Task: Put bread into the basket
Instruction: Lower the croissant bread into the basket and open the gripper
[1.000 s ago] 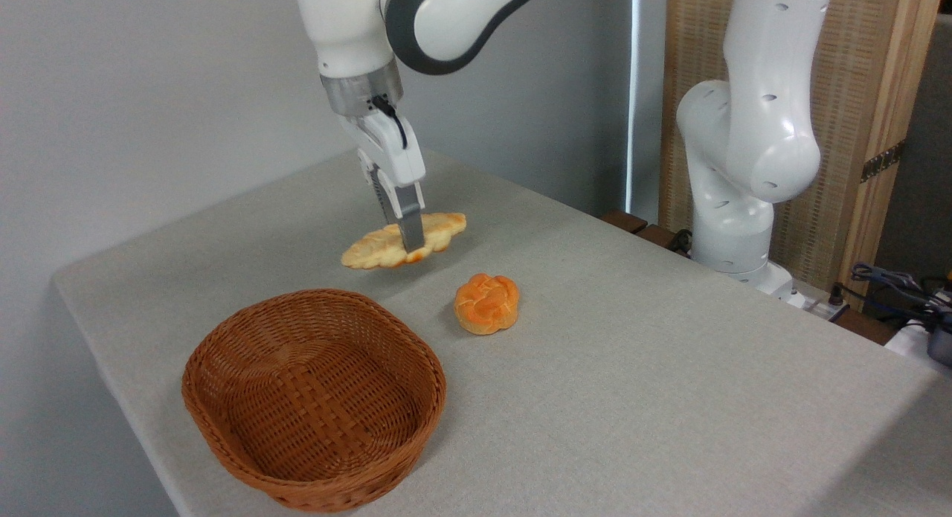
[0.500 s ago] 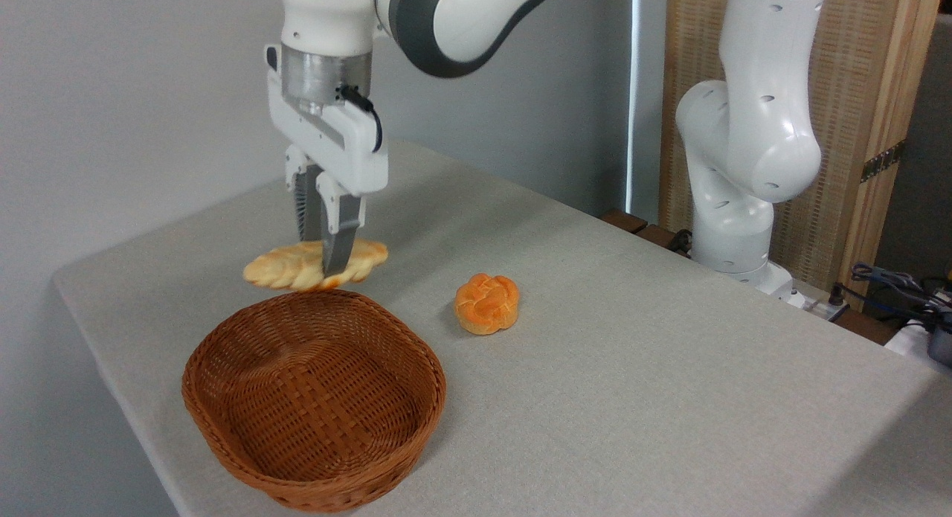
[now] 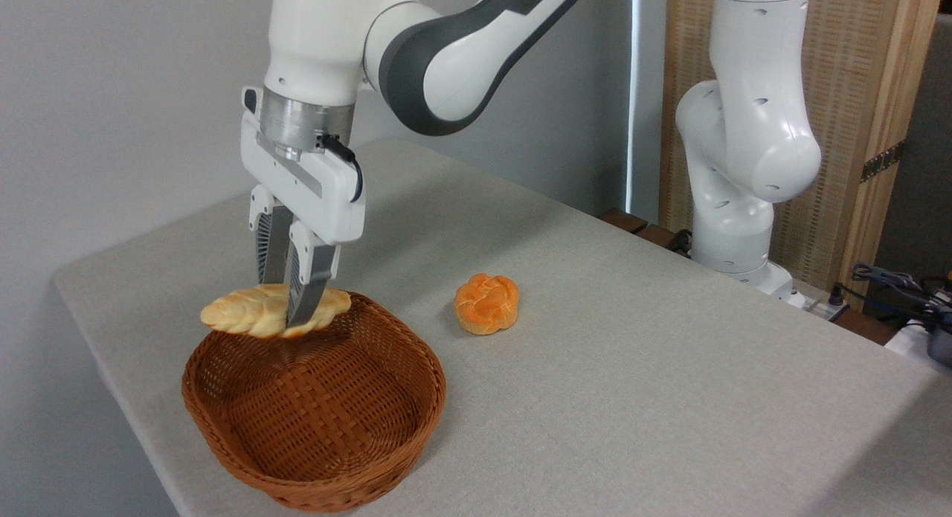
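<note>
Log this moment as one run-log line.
stage: carry | pincer: opening around bread | bread: above far rim of basket, not released | basket: empty | orange bun: on table, untouched

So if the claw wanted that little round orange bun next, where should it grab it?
Probably across the middle, coming straight down from above. The round bun sits flat on the table, apart from the basket, with free space all around, so the fingers could drop on either side. Its domed, knotted top offers no handle, so squeezing its widest sides seems safest.
</note>
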